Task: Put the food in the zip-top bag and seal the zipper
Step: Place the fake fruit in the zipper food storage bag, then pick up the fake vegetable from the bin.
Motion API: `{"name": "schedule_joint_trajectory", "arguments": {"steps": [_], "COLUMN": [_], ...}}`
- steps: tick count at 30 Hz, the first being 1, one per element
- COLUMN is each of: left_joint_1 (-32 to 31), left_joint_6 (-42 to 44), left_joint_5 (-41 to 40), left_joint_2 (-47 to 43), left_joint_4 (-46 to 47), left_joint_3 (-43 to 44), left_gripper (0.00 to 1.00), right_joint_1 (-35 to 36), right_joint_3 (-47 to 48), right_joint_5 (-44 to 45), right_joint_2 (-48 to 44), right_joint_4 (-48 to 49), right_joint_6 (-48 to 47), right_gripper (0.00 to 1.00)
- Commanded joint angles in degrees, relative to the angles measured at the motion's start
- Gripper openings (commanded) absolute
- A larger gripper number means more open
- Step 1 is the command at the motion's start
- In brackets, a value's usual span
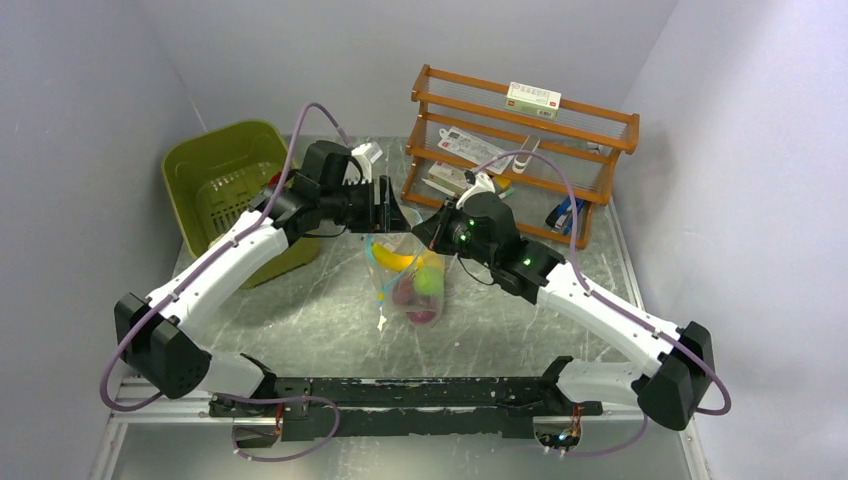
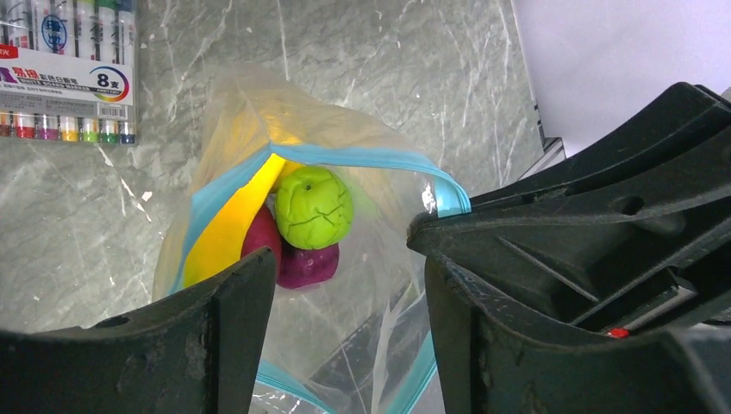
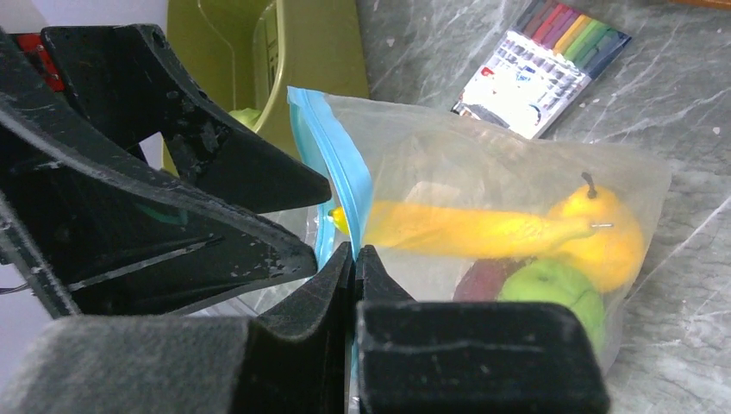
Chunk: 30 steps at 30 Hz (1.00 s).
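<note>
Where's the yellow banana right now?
In the top view the banana lies inside the zip-top bag at mid-table, in front of the wooden rack, next to the green piece.

Bright, even, diffuse light; only soft shadows fall on the bench (image 1: 330, 330); wrist-view foregrounds are dark and slightly blurred.

An olive-green plastic tub (image 1: 215, 140) with a gridded floor stands at the far left of the grey marbled worktop (image 1: 320, 320). At the far right, an orange-brown wooden rack (image 1: 470, 83) carries a white box with a red label (image 1: 534, 97) on its top tier and a blue object (image 1: 565, 213) at its lower right end. A pack of coloured markers (image 2: 67, 69) lies flat on the worktop. Pale walls (image 1: 90, 120) close in left, right and behind.
</note>
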Motion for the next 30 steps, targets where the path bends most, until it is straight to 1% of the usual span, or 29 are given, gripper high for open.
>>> {"name": "schedule_joint_trajectory", "arguments": {"steps": [1,3,6,8,12,15,16,17,18,20,22,24,27,30], "left_joint_1": [-0.2,-0.2,-0.2,-0.2,-0.2,-0.2,0.0,0.2,0.8,3.0,6.9,12.4,19.5,25.6], "left_joint_6": [1.3,2.6,4.9,6.6,10.0,11.2,12.8,13.5,13.7,13.8,13.6,13.5,14.4,14.6], "left_joint_5": [0.8,-1.4,-7.1,-11.8,-22.8,-32.4,-36.1,-37.8,-38.6,-37.4,-35.3,-31.9,-28.6,-27.4], "left_joint_2": [-3.2,-4.3,-5.6,-6.4,-9.5,-11.2,-11.2,-11.3,-11.4,-11.9,-11.7,-10.7,-9.0,-7.1], "left_joint_4": [2.9,2.2,-0.4,-1.9,-1.9,-2.7,-3.0,-3.1,-3.0,-2.3,-2.0,-2.5,-2.3,-2.5], "left_joint_3": [0.6,1.6,4.6,6.1,5.8,5.2,5.0,4.7,4.4,3.1,2.5,2.2,1.6,1.7], "left_gripper": [0.66,0.69,0.69,0.68,0.67,0.68,0.68,0.68,0.68,0.68,0.68,0.67,0.66,0.66], "right_joint_1": [0.1,0.1,0.0,0.0,0.1,0.1,0.1,0.1,0.1,0.1,0.1,0.1,0.1,0.1], "right_joint_3": [0.6,1.0,1.3,1.0,1.3,2.6,3.2,3.8,4.6,6.1,7.6,8.4,6.7,2.3], "right_joint_5": [1.5,2.8,4.5,6.0,8.8,11.9,13.0,13.7,14.4,15.6,16.3,16.5,16.0,14.0], "right_joint_2": [-2.1,-3.1,-4.9,-6.1,-8.5,-10.2,-10.9,-11.7,-12.3,-13.1,-13.1,-12.7,-12.6,-14.1], "right_joint_4": [0.2,-1.0,-1.9,-2.6,-6.7,-10.8,-11.8,-12.8,-13.7,-15.8,-17.8,-19.3,-19.2,-16.2], "right_joint_6": [-0.9,-1.4,-1.9,-1.8,-3.9,-5.8,-6.3,-6.9,-7.5,-8.6,-9.6,-10.6,-11.1,-10.2], "right_gripper": [0.0,0.0,0.0,0.0,0.0,0.0,0.0,0.0,0.0,0.0,0.0,0.0,0.0,0.0]}}
